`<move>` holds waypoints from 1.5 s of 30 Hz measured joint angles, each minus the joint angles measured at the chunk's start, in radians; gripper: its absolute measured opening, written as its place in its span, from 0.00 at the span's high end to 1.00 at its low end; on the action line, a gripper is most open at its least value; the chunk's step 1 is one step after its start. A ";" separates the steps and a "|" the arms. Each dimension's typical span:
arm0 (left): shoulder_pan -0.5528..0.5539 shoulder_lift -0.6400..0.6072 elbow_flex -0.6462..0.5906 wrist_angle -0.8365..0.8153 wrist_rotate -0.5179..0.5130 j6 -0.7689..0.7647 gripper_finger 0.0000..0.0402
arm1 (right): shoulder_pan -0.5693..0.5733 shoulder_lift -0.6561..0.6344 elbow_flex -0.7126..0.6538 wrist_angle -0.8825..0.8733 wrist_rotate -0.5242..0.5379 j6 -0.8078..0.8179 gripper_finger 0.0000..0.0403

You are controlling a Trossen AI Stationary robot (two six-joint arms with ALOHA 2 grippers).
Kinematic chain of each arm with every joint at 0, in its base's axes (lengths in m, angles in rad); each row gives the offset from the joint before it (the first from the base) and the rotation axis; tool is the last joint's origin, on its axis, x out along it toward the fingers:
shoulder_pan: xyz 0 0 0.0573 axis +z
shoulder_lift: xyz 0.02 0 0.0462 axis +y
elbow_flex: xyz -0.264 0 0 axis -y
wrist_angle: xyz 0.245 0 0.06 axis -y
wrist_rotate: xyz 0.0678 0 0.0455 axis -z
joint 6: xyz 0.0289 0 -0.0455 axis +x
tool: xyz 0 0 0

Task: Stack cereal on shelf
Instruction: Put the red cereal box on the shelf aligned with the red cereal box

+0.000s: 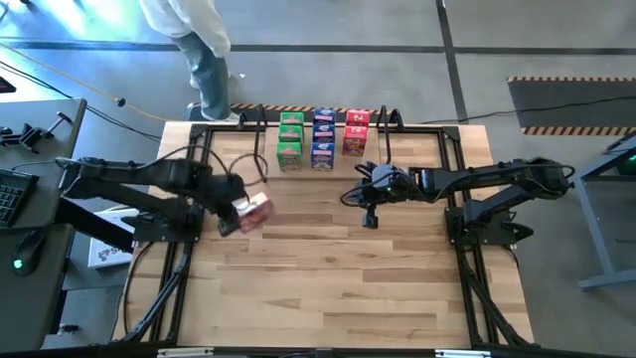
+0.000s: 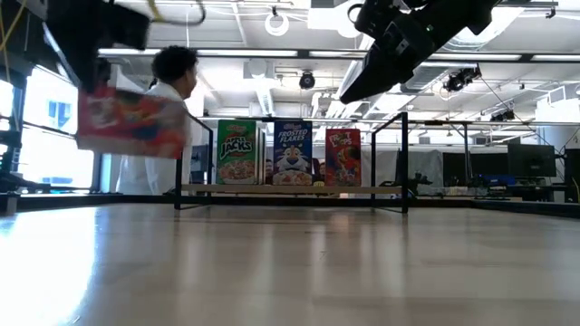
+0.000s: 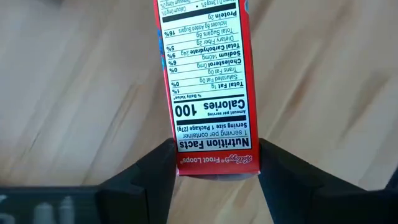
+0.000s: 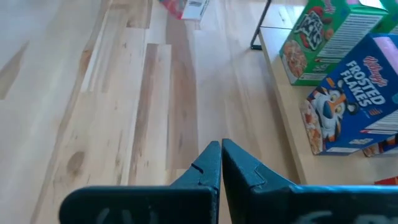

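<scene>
Red box (image 1: pixel 254 210) clamped between the fingers of the left tool (image 1: pixel 243 213), raised above the table (image 1: pixel 328 288), left of the shelf (image 1: pixel 328 159). Right tool (image 1: pixel 370 214), fingers pressed together and empty, hovers before the shelved boxes (image 1: pixel 323 139).

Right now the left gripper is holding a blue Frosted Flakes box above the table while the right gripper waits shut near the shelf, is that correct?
Not quite: the box in the left gripper is a red Froot Loops box, as the left wrist view shows. The rest stands: it is above the table, and the right gripper waits shut near the shelf.
</scene>
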 joint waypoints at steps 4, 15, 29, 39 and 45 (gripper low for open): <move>-0.118 0.046 0.000 0.215 -0.047 0.007 0.53 | 0.020 0.000 0.000 0.000 0.000 0.002 1.00; -0.188 0.329 0.000 0.588 -0.107 0.135 0.53 | 0.063 0.000 0.000 0.001 0.010 0.016 1.00; -0.187 0.486 0.100 0.624 -0.113 0.281 0.48 | 0.117 0.000 0.000 0.001 0.046 0.047 0.89; -0.254 0.389 0.017 0.705 -0.178 0.249 0.44 | 0.148 0.045 0.074 0.009 0.055 0.094 0.42; -0.374 0.273 -0.147 0.867 -0.344 0.171 0.46 | 0.165 0.189 0.212 -0.042 0.053 0.220 0.26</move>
